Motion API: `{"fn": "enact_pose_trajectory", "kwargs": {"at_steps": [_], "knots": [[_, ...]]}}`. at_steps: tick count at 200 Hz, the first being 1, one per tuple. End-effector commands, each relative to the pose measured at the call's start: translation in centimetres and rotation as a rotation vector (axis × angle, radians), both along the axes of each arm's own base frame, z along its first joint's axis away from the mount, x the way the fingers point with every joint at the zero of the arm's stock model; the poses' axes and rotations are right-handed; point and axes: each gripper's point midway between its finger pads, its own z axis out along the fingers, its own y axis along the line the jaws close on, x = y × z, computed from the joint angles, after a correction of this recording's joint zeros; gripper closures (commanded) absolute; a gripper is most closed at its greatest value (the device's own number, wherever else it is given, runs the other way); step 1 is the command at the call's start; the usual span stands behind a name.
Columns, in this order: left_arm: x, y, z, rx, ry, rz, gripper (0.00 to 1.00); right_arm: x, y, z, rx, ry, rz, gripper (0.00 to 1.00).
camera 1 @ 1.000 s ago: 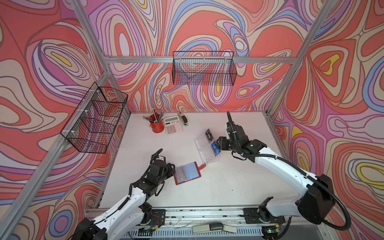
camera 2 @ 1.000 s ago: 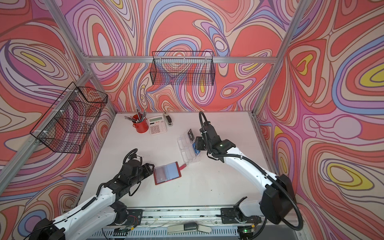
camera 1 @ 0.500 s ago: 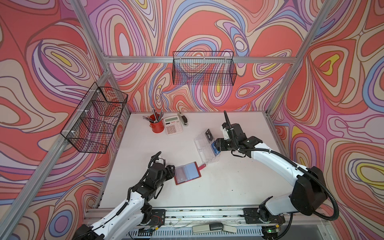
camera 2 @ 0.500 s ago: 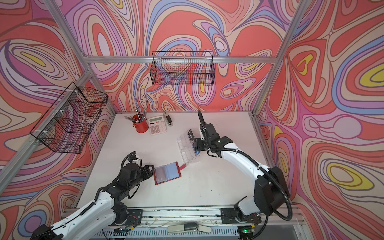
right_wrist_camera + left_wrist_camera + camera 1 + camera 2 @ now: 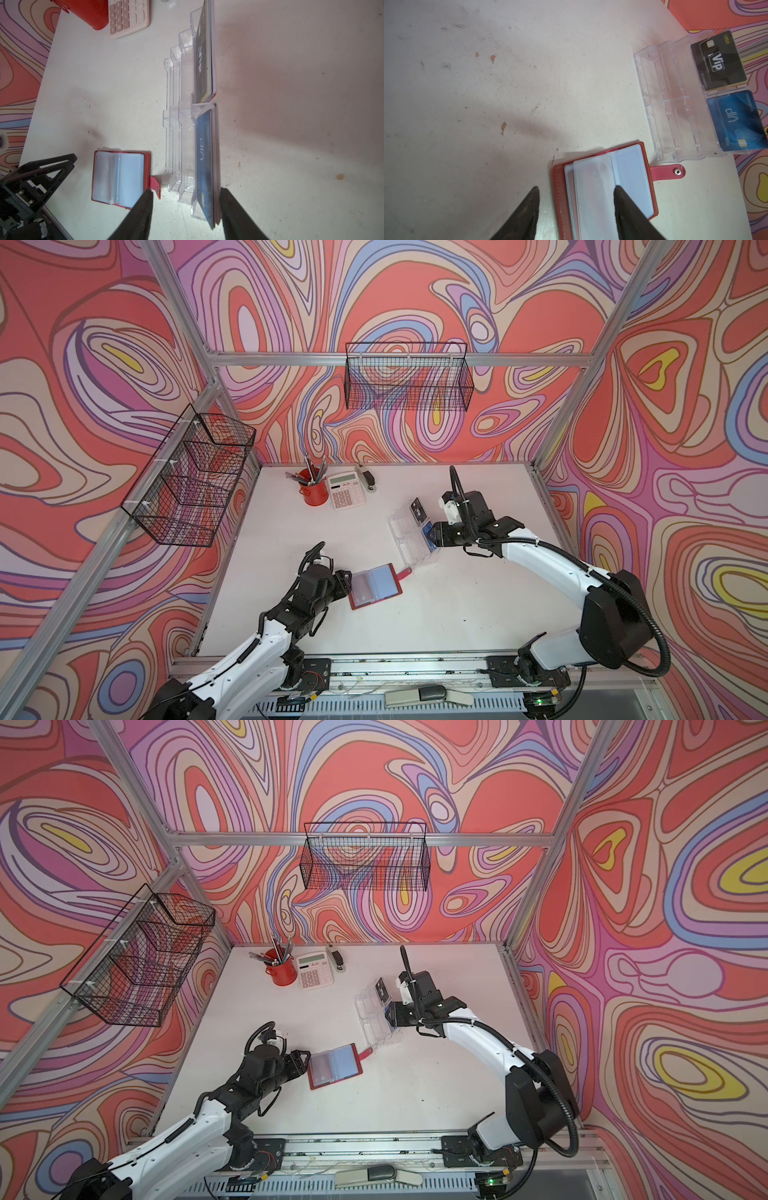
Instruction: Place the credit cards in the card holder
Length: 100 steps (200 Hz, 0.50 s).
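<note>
While the red leather-like booklet card holder [image 5: 376, 585] lies open on the white table [image 5: 415, 626], left gripper [image 5: 576, 188] gapes over its near edge, gripping nothing. Right gripper [image 5: 186, 190]: open, bracketing upright blue plastic credit cards [image 5: 204, 166] in clear acrylic tiered stand [image 5: 670, 104], unclamped.

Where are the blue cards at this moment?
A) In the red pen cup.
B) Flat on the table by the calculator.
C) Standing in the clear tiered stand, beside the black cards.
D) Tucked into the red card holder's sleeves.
C: the blue cards stand on edge in the clear tiered stand, next to the black cards, while the card holder lies open on the table apart from them.
</note>
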Motion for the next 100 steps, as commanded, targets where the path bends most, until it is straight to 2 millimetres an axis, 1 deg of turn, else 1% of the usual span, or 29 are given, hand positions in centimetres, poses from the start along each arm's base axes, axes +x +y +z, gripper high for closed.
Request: {"fn": "enact_pose_trajectory", "kwargs": {"at_steps": [1, 21, 58, 70, 81, 100], "knots": [[0.6, -0.6, 1.0, -0.006, -0.029, -0.024, 0.41, -0.2, 0.6, -0.7, 0.016, 0.019, 0.033, 0.48], [0.6, -0.6, 0.7, -0.001, -0.021, -0.024, 0.40, -0.3, 0.9, -0.9, 0.021, 0.032, 0.043, 0.52], [0.7, -0.9, 0.3, -0.002, 0.000, -0.040, 0.40, -0.2, 0.8, -0.8, 0.016, 0.027, 0.038, 0.54], [0.7, -1.0, 0.2, -0.001, 0.009, -0.045, 0.40, 0.0, 0.2, -0.5, -0.007, 0.011, 0.014, 0.55], [0.7, -1.1, 0.0, -0.003, 0.014, -0.048, 0.40, 0.3, -0.7, 0.2, -0.029, -0.018, -0.022, 0.55], [0.7, -1.3, -0.1, -0.001, 0.024, -0.056, 0.40, 0.6, -2.0, 1.3, -0.059, -0.077, -0.083, 0.52]]}}
